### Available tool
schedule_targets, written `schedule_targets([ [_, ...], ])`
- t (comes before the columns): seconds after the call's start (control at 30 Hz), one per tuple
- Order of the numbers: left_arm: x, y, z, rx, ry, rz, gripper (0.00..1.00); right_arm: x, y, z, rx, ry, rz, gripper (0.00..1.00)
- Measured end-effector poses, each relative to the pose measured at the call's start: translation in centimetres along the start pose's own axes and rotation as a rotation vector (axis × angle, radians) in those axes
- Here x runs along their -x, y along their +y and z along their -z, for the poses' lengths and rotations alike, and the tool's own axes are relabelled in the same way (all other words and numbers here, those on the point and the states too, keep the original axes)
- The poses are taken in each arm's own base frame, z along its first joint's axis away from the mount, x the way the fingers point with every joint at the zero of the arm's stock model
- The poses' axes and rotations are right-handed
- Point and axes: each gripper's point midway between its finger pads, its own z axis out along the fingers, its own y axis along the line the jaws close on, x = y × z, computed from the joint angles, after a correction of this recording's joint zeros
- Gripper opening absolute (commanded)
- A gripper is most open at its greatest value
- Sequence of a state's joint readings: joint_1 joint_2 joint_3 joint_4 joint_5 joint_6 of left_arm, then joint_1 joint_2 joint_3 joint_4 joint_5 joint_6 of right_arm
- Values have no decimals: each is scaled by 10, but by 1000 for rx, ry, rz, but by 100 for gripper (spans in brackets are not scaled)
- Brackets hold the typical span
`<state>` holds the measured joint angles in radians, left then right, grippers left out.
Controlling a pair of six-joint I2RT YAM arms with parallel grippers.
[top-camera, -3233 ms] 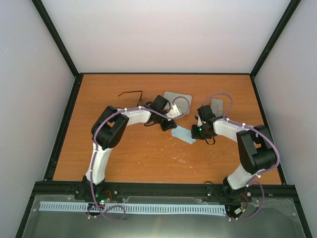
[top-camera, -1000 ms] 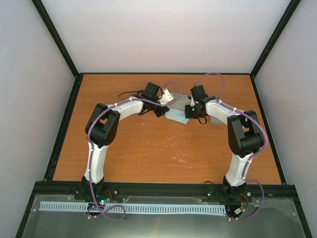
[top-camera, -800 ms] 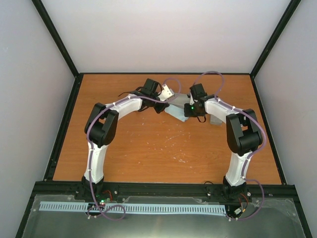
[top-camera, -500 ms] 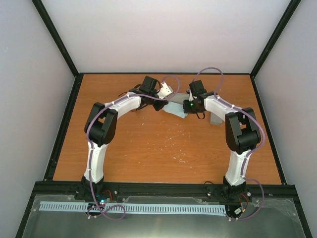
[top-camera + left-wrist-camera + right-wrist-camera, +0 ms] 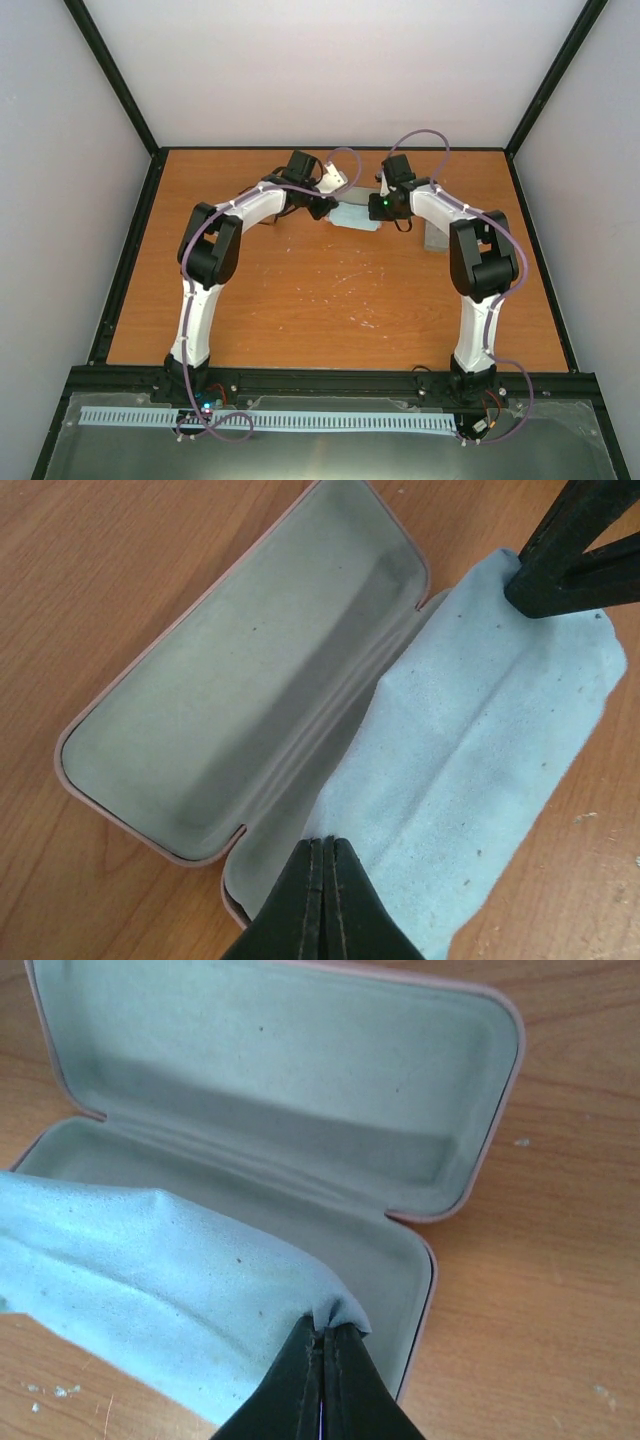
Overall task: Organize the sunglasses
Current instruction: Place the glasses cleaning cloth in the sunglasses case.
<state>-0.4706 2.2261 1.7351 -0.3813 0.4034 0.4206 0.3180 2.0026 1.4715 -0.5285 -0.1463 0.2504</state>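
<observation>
At the far middle of the wooden table [image 5: 300, 300], both arms reach in toward each other over an open pink glasses case [image 5: 150, 695]. The case lies flat with its two halves spread, its pale grey-green lining facing up. A pale blue cloth [image 5: 480, 750] is held between the two grippers and lies over one half of the case, while the other half is uncovered. The left gripper [image 5: 322, 858] is clenched on one edge of the cloth, its dark fingers pressed together with the fabric pinched between them. The right gripper [image 5: 322, 1345] is likewise clamped tight on the opposite corner, where the cloth bunches into small folds at its tips. In the left wrist view the cloth sags in a soft crease between the two pinch points. Whether it rests on the lining or hangs just above it cannot be told. A grey case [image 5: 437, 238] lies to the right of the open case, partly hidden by the right arm. The sunglasses cannot be made out in any view: neither wrist camera shows them, and from above the left arm covers part of the far left of the table.
</observation>
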Motion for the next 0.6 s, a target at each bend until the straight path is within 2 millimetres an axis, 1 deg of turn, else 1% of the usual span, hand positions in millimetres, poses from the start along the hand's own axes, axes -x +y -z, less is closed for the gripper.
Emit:
schedule_targets([
  [0.07, -1, 3, -3, -3, 1, 3, 1, 4, -1, -3, 5, -1, -4, 3],
  [0.33, -5, 14, -11, -12, 9, 15, 1, 4, -2, -19, 20, 37, -13, 3],
  [0.6, -15, 15, -20, -35, 23, 32, 1, 7, -2, -26, 27, 50, -17, 3],
])
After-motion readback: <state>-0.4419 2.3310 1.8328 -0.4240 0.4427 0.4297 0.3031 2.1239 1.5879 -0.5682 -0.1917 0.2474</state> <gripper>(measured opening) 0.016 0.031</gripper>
